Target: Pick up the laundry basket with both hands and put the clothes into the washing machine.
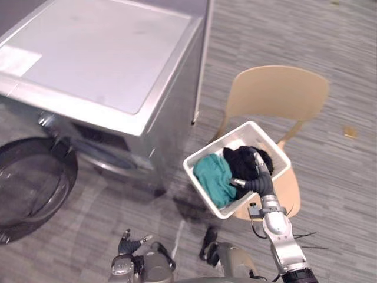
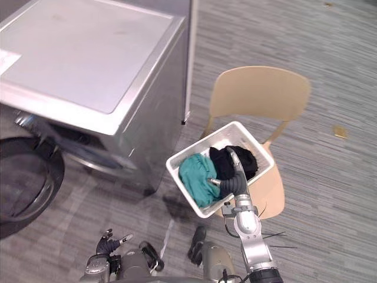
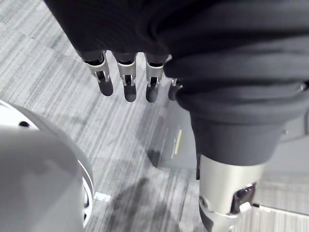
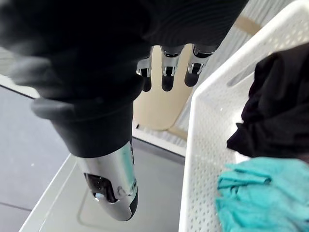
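Right fingers (image 4: 167, 79) straight by basket (image 4: 203, 145), teal cloth (image 4: 260, 195), black cloth (image 4: 275, 111) inside

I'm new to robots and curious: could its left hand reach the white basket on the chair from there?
Probably yes. The left hand hangs open, well apart from the laundry basket, with bare floor between them and only the right arm over the basket's near rim. The arm would have to swing across first.

Basket (image 1: 219, 140) on chair (image 1: 277, 91), clothes (image 1: 215, 177) inside; washing machine (image 1: 100, 59) left of chair, door (image 1: 29, 183) at its front, far left.
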